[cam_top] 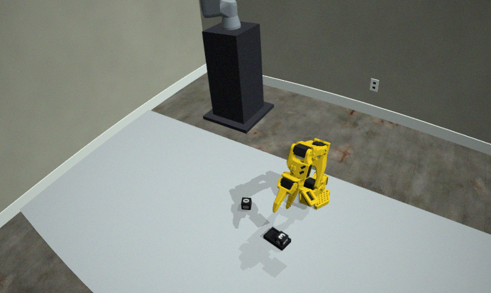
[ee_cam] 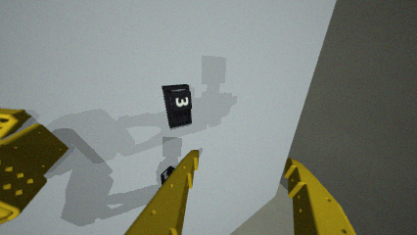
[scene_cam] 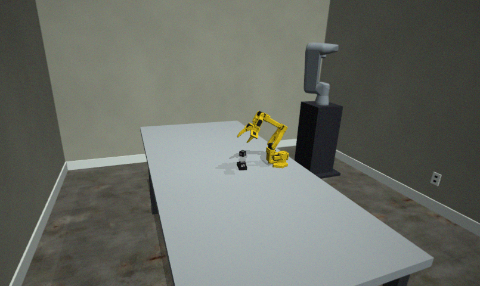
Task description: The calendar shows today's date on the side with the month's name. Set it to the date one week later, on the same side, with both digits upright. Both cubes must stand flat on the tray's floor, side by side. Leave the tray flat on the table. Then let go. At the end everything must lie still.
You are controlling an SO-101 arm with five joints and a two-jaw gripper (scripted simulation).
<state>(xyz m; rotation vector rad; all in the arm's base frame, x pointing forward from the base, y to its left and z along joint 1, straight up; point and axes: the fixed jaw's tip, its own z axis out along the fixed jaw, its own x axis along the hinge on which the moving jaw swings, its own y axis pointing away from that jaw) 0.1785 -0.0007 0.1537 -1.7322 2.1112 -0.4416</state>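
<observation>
The black calendar tray (cam_top: 277, 238) lies flat on the table in front of my base. One black cube showing a white 3 on top (cam_top: 282, 237) stands in its right half; the other half is empty. A second black cube with a 0 on top (cam_top: 246, 203) stands loose on the table, left of the tray. My gripper (cam_top: 281, 207) hangs in the air above and between them, open and empty. In the wrist view the tray (ee_cam: 177, 105) lies beyond the fingers, and the loose cube (ee_cam: 167, 174) peeks out beside the left finger.
My yellow base (cam_top: 315, 192) stands at the table's far edge. A black pedestal (cam_top: 236, 72) with a grey arm stands on the floor behind the table. In the exterior view the tray (scene_cam: 241, 167) and the loose cube (scene_cam: 242, 152) sit near the base.
</observation>
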